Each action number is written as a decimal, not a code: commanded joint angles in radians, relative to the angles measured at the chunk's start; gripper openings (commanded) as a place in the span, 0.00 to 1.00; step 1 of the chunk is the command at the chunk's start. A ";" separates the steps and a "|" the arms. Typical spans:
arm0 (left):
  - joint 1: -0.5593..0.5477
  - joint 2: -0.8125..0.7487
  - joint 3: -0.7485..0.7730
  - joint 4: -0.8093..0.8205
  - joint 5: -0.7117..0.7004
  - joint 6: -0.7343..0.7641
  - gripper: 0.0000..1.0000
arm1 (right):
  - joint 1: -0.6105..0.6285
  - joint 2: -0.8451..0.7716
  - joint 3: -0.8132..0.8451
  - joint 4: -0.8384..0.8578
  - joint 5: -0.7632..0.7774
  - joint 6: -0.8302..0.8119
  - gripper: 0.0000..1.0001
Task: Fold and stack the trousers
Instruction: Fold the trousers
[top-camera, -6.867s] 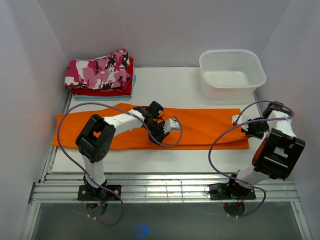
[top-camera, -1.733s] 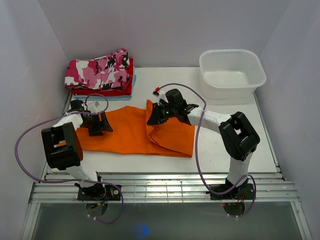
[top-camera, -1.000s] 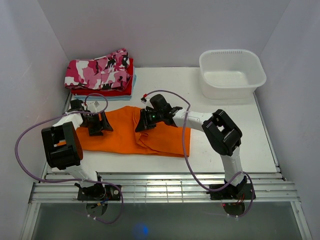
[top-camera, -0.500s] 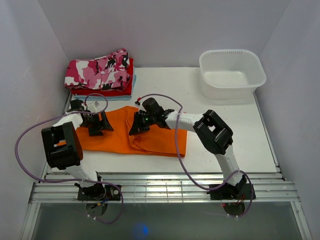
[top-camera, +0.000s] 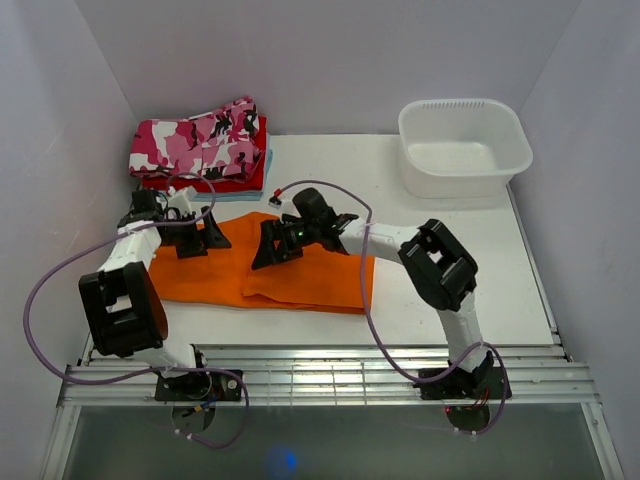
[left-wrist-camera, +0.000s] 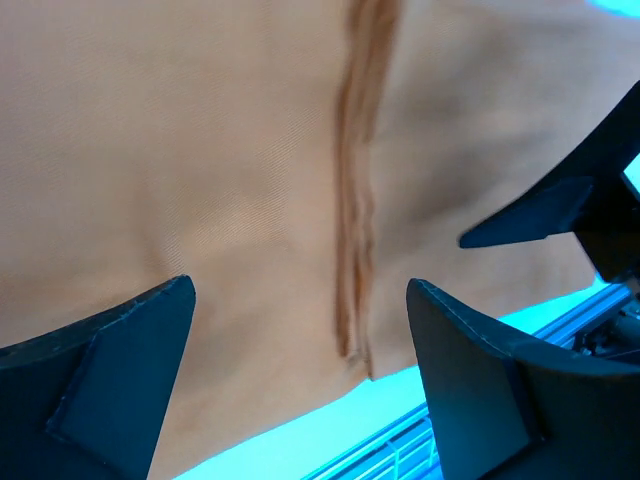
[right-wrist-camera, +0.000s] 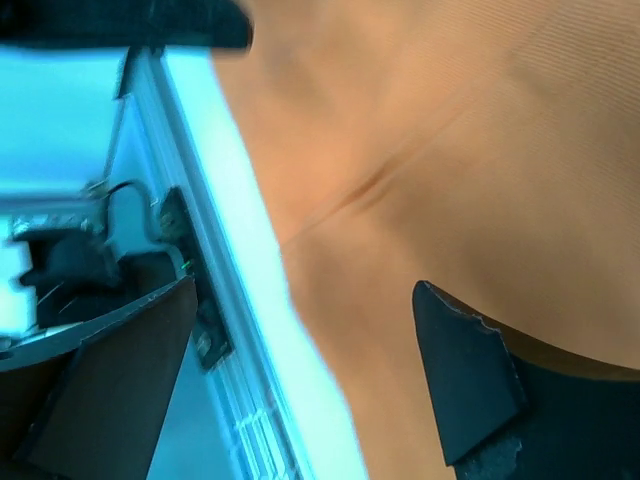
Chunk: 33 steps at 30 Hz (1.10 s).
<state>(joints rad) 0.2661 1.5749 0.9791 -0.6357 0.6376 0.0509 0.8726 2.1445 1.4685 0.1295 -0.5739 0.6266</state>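
Orange trousers (top-camera: 320, 278) lie folded over on the white table, the right half laid back across the middle. My right gripper (top-camera: 268, 248) hovers open over the fold's left edge, with only orange cloth (right-wrist-camera: 450, 150) below its spread fingers (right-wrist-camera: 460, 380). Just above the trousers' left part my left gripper (top-camera: 203, 240) also stands open, and nothing sits between its fingers (left-wrist-camera: 110, 350). The left wrist view shows the orange cloth (left-wrist-camera: 230, 150) with a seam and its near edge. A stack of folded trousers (top-camera: 200, 148), pink camouflage on red on blue, sits at the back left.
A white plastic basin (top-camera: 463, 145) stands at the back right. Metal rails (top-camera: 320, 375) run along the table's near edge. Grey walls close in the left, back and right sides. Purple cables loop off both arms.
The right gripper carried the trouser end leftward over the middle, then let go and opened. The left gripper opened wider and shifted slightly back.
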 joint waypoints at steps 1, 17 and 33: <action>-0.004 -0.162 0.102 -0.015 0.119 0.040 0.98 | -0.079 -0.213 -0.046 -0.036 -0.119 -0.161 0.94; -0.337 0.027 -0.089 0.338 0.522 -0.264 0.69 | -0.343 -0.150 -0.545 -0.217 -0.649 -0.470 0.66; -0.407 0.504 0.044 0.429 0.409 -0.299 0.52 | -0.768 -0.113 -0.560 -0.715 -0.384 -0.895 0.58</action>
<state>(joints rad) -0.1127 2.0411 0.9993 -0.2909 1.2026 -0.2665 0.1589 2.0365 0.9451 -0.4686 -1.2697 -0.1158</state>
